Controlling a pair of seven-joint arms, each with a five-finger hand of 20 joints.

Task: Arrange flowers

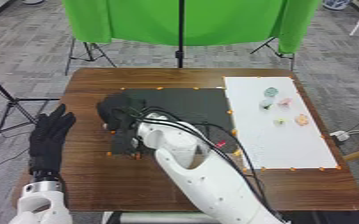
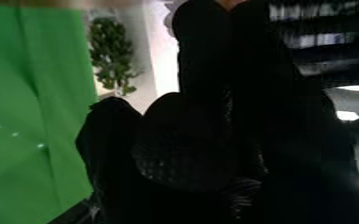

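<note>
1. Left hand (image 1: 49, 140): released, over the left edge of the surface (image 1: 109, 185).
2. Right hand (image 1: 116, 112): over the dark mat (image 1: 189, 97); cannot tell its grasp.
3. Flowers (image 1: 302, 120): on the white sheet (image 1: 286, 150).

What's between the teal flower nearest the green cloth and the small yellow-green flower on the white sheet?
A pale blue-green flower and a pink one beside it; head view.

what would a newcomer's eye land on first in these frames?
Probably the green cloth hanging beyond the far edge of the table. Next, the right arm, slanting up from the bottom edge to its black-gloved right hand over the dark mat. Then the white sheet on the table's right, with small pastel flowers on it.
</note>
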